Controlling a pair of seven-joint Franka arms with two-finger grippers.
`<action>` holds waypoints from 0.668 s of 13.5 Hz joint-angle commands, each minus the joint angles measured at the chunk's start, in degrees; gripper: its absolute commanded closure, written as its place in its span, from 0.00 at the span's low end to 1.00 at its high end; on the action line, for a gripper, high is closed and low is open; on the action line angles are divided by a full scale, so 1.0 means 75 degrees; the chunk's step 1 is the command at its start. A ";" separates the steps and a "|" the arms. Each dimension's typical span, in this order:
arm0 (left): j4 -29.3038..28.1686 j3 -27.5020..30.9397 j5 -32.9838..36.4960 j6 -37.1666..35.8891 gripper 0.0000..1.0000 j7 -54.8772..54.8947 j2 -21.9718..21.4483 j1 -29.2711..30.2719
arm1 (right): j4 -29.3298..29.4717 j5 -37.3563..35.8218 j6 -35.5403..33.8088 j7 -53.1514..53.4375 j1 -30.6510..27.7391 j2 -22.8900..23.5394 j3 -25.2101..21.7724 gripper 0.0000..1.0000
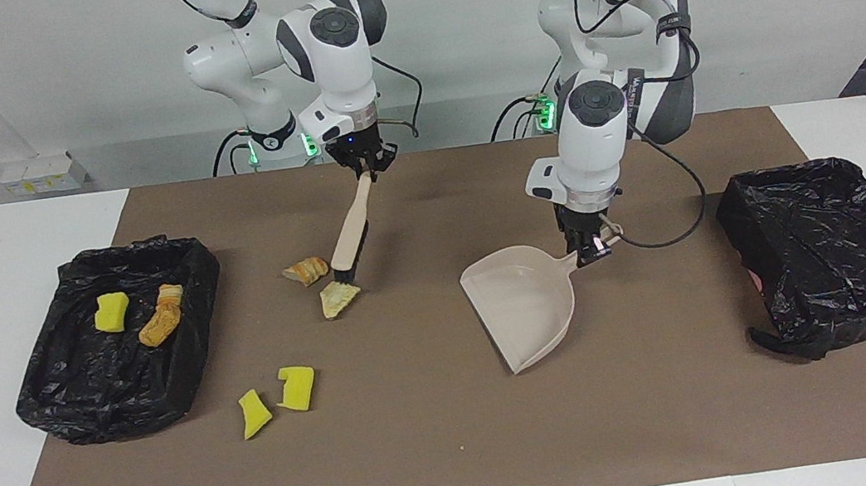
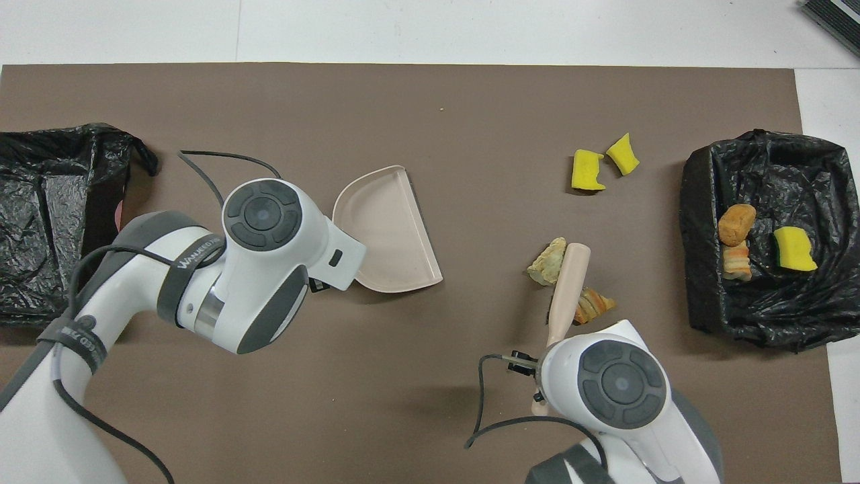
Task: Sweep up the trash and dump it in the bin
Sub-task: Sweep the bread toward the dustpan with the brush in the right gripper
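My right gripper (image 1: 364,164) is shut on the handle of a beige brush (image 1: 348,229). The brush slants down, its black bristles above the mat between an orange bread lump (image 1: 306,270) and a tan lump (image 1: 339,297). Two yellow sponge chunks (image 1: 255,413) (image 1: 297,387) lie farther from the robots. My left gripper (image 1: 589,250) is shut on the handle of the beige dustpan (image 1: 520,302), which rests mid-mat, apart from the scraps. A yellow chunk (image 1: 111,311) and two orange lumps (image 1: 159,323) lie in the black-lined bin (image 1: 125,252). The brush (image 2: 568,282) and dustpan (image 2: 386,228) also show in the overhead view.
A second black-lined bin (image 1: 792,171) stands at the left arm's end of the table, with no scraps showing in it. The brown mat (image 1: 459,440) covers most of the white table. A cable loops beside each wrist.
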 commanded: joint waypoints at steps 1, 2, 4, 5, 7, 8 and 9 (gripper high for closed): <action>-0.0412 0.0091 -0.0446 0.0135 1.00 -0.0319 -0.0299 -0.0305 | -0.0426 -0.0213 -0.0068 -0.0325 -0.0763 -0.0326 0.0096 1.00; -0.0516 0.0091 -0.0611 0.0123 1.00 -0.0343 -0.0334 -0.0306 | -0.0578 -0.0213 -0.0057 -0.0677 -0.0999 -0.0396 0.0097 1.00; -0.0599 0.0103 -0.0695 0.0134 1.00 -0.0437 -0.0381 -0.0306 | -0.0720 -0.0294 -0.0080 -0.0961 -0.1375 -0.0455 0.0085 1.00; -0.0588 0.0103 -0.0695 0.0123 1.00 -0.0437 -0.0381 -0.0306 | -0.0836 -0.0585 -0.0196 -0.1020 -0.1411 -0.0560 0.0085 1.00; -0.0576 0.0115 -0.0695 0.0122 1.00 -0.0449 -0.0381 -0.0306 | -0.1153 -0.0764 -0.0349 -0.1183 -0.1750 -0.0807 0.0085 1.00; -0.0576 0.0115 -0.0695 0.0134 1.00 -0.0483 -0.0381 -0.0306 | -0.1247 -0.0764 -0.0408 -0.1266 -0.1798 -0.0819 0.0096 1.00; -0.0576 0.0103 -0.0695 0.0134 1.00 -0.0530 -0.0381 -0.0306 | -0.1317 -0.0764 -0.0489 -0.1174 -0.1717 -0.0854 0.0120 1.00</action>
